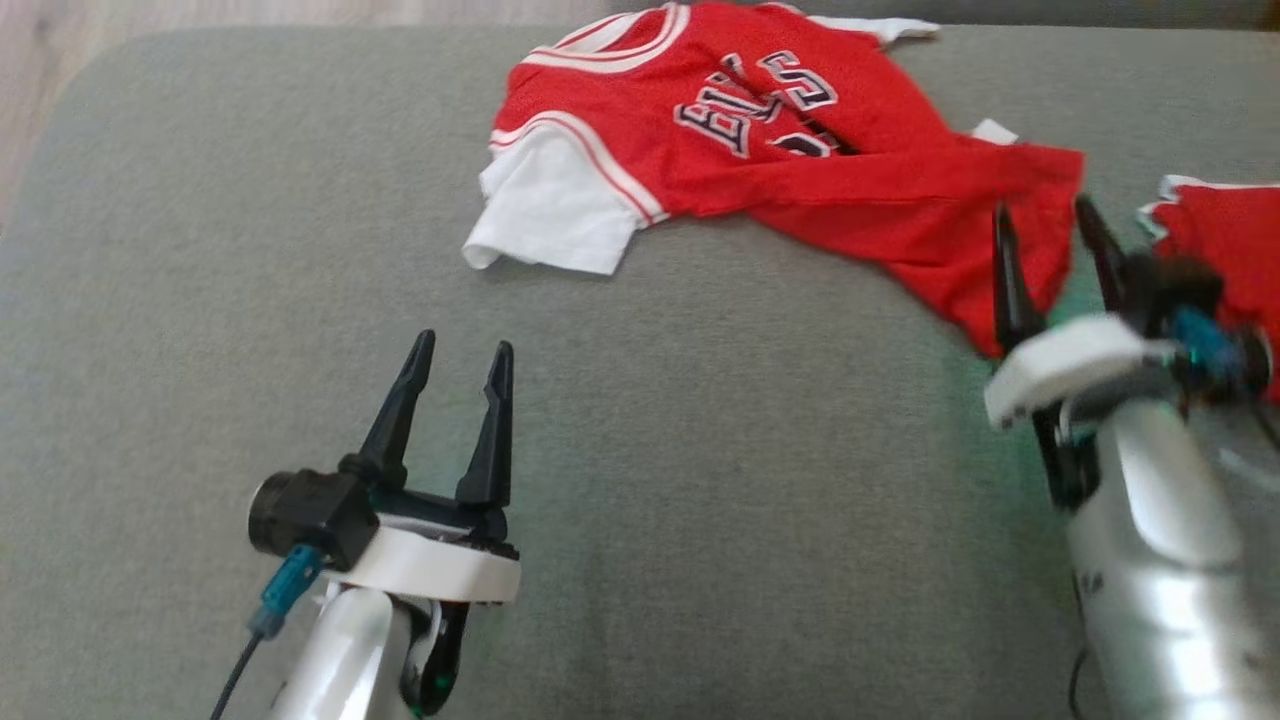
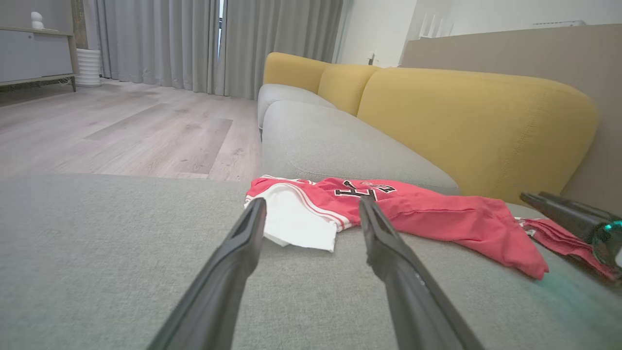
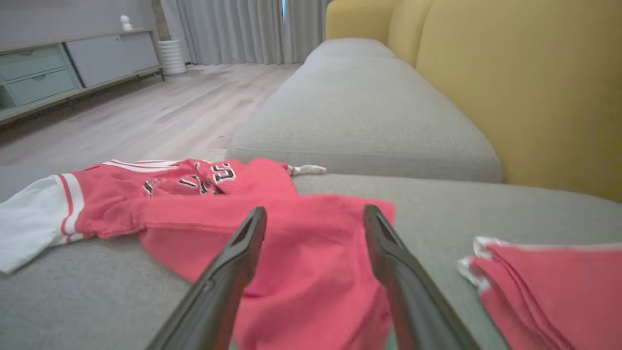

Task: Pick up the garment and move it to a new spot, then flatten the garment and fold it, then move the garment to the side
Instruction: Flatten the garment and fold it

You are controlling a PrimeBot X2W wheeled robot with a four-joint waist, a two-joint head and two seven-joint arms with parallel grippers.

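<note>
Clearly, the red jersey (image 1: 760,150) lies crumpled along the grey cushion's (image 1: 200,300) far edge. Both tools gape empty — right gripper (image 1: 1040,215) over its hem, left gripper (image 1: 465,345) mid-cushion. A careless grab could bunch it, or snag the red pile (image 1: 1230,230) at the cushion's right edge.

Home living room: sofa (image 2: 476,131), curtains (image 2: 160,43), wood floor (image 2: 121,136).
</note>
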